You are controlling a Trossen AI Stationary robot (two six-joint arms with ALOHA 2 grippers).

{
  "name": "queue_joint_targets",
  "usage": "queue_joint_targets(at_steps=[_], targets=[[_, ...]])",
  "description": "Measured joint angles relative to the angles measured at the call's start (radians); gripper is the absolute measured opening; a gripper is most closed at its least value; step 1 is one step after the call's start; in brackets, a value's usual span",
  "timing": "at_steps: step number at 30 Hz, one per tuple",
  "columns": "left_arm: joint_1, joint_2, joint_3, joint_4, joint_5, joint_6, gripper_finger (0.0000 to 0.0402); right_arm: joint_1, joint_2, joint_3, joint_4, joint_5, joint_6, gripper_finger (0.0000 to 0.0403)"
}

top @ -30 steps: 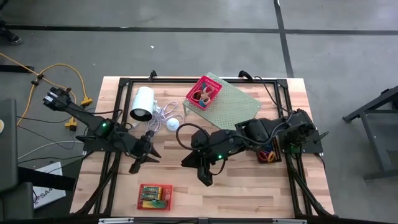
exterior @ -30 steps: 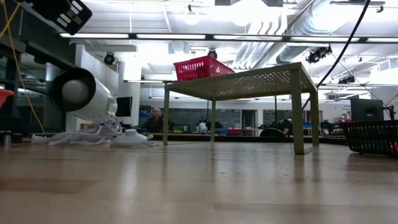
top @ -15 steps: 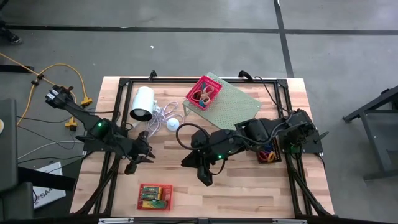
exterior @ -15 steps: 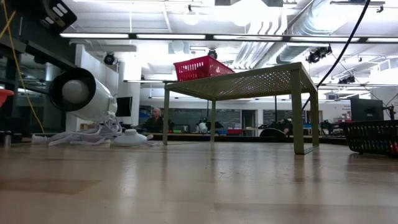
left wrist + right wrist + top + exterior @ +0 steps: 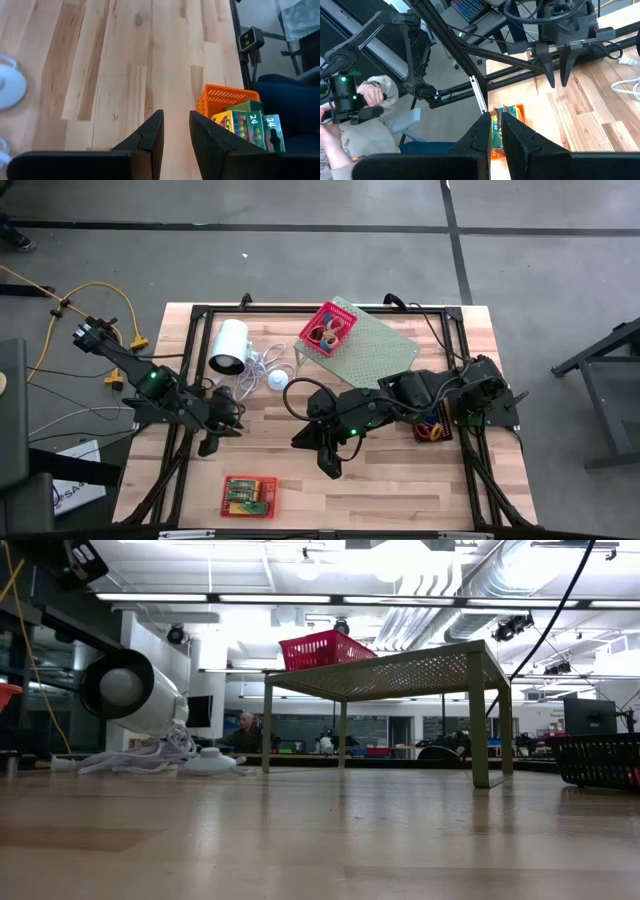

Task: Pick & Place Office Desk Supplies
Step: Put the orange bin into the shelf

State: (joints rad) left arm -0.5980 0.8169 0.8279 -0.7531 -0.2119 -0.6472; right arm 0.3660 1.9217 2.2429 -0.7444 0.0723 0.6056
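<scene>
Hovering over the bare wood at about nine o'clock of the table (image 5: 400, 490), my left gripper (image 5: 208, 445) hangs with its fingers (image 5: 150, 135) narrowly parted, a slim gap of plank showing between them and nothing in it. Toward six o'clock from there lies the orange-red basket (image 5: 247, 494) with the crayon boxes (image 5: 243, 496) packed inside (my left wrist view catches it just past my fingertips). Up near eleven o'clock the white cylinder (image 5: 228, 347) lies on its side, its cord (image 5: 262, 363) coiled beside it. At twelve o'clock the pink basket (image 5: 328, 328) holds scissors with looped handles and sits on a corner of the pale green shelf (image 5: 385, 345).

My right gripper (image 5: 328, 467) hangs near the table's centre, pointing toward nine o'clock, its fingers (image 5: 517, 131) drawn close with only a sliver between them, and empty. At three o'clock the black mesh basket (image 5: 433, 430) rests partly under my right arm, with colourful little clips (image 5: 430, 429) in it. A person (image 5: 355, 107) sits beyond the table edge in my right wrist view.
</scene>
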Motion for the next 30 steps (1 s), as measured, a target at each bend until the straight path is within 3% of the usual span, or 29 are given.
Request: queue_joint_targets(at_steps=[9,14,22,30], targets=[[0.0,0.0,0.057,-0.186,0.003,-0.163,0.0089,0.0,0.0,0.0,0.0,0.0,0.0,0.003],[0.0,0.001,0.057,-0.269,0.056,-0.289,0.0089,0.0,0.0,0.0,0.0,0.0,0.0,0.003],[-0.006,0.001,0.057,-0.287,0.117,-0.453,0.0089,0.0,0.0,0.0,0.0,0.0,0.0,0.003],[-0.111,0.048,0.057,-0.322,0.072,-0.666,0.0089,0.0,0.0,0.0,0.0,0.0,0.0,0.003]])
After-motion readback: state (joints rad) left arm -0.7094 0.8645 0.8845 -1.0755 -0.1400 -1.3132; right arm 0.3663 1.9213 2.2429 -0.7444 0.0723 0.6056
